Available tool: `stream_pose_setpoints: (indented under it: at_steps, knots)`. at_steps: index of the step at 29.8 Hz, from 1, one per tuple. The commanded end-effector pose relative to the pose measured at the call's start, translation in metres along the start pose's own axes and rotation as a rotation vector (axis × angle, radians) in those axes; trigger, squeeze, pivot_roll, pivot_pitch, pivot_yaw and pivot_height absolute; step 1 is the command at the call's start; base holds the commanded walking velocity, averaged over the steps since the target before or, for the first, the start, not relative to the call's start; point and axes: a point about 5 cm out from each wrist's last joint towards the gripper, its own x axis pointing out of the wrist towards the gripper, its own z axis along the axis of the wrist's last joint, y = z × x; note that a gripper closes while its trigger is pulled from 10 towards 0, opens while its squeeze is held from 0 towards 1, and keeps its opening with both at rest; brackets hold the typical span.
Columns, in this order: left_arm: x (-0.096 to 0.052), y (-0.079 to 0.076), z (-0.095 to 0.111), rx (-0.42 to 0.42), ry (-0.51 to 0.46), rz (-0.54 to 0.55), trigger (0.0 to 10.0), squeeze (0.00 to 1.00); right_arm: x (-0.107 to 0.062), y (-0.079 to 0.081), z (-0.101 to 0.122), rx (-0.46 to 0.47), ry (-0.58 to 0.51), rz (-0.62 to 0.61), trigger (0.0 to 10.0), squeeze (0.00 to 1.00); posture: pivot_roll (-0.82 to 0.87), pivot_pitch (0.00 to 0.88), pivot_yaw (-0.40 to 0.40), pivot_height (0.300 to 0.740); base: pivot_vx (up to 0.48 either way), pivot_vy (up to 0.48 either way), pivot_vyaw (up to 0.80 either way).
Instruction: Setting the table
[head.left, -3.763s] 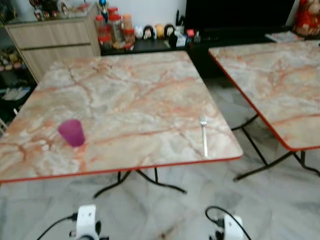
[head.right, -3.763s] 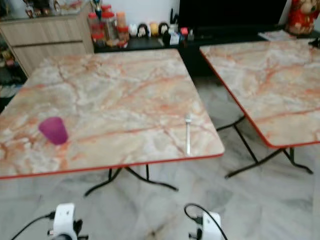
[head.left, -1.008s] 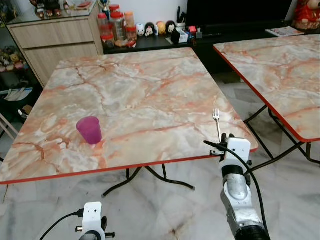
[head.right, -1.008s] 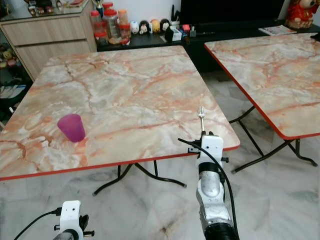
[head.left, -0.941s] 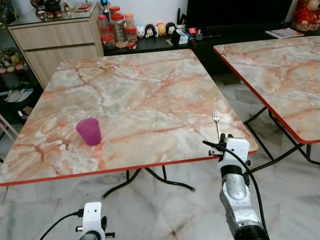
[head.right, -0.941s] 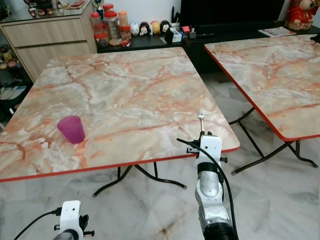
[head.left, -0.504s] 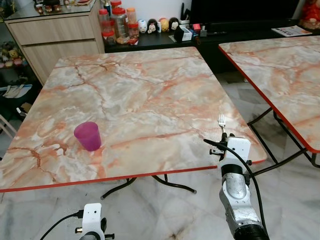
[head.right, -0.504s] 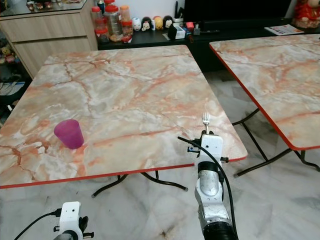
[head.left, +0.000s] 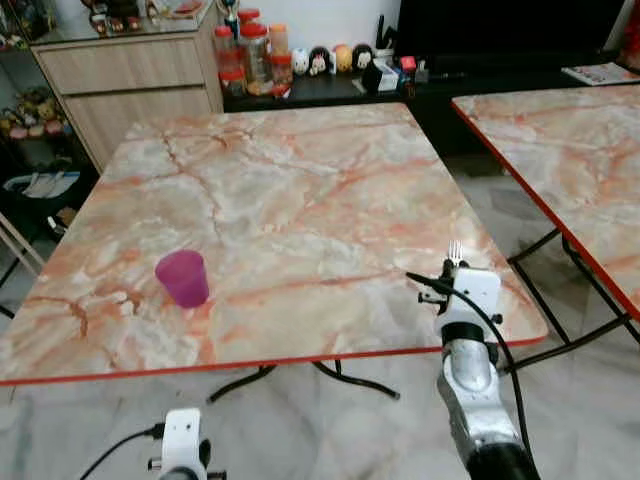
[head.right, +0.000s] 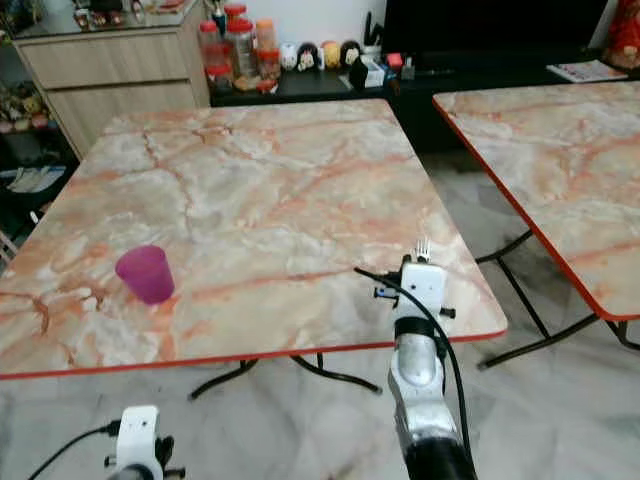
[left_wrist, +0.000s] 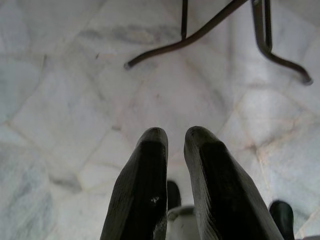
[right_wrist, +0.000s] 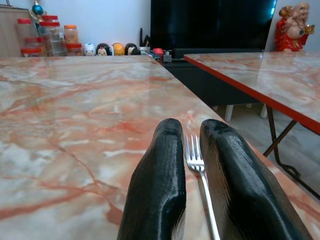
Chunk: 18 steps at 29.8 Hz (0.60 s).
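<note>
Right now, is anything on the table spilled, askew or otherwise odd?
Nothing stands out. The cup stands upright with no spill, and the fork lies flat near the table edge, its handle below the right pincer's fingers.

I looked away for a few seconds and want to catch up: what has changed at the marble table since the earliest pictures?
The right gripper has come up from below the table edge and now hovers above the silver metal fork; no grip is evident yet. The fork and the purple plastic cup stayed as they were; the left gripper, hanging over the floor, has moved a little.
</note>
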Motion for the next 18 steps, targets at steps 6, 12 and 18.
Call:
stream_pose_setpoints:
  at_steps: [6,12,18]
  knots:
    - [-0.008,0.007,-0.027,0.052,0.144,0.006,10.0,0.0,0.004,-0.002,0.003,0.012,-0.007,-0.021,10.0,0.0,-0.04,0.0,0.026,0.74,0.291,0.0,0.0]
    - [-0.012,0.009,-0.036,0.046,0.168,0.008,10.0,0.0,0.005,-0.002,0.005,0.013,-0.015,-0.023,10.0,0.0,-0.04,0.0,0.025,0.74,0.278,0.0,0.0]
    - [-0.012,0.01,-0.037,0.045,0.176,0.013,10.0,0.0,0.003,-0.002,0.003,0.015,-0.01,-0.024,10.0,0.0,-0.04,0.0,0.027,0.74,0.276,0.0,0.0]
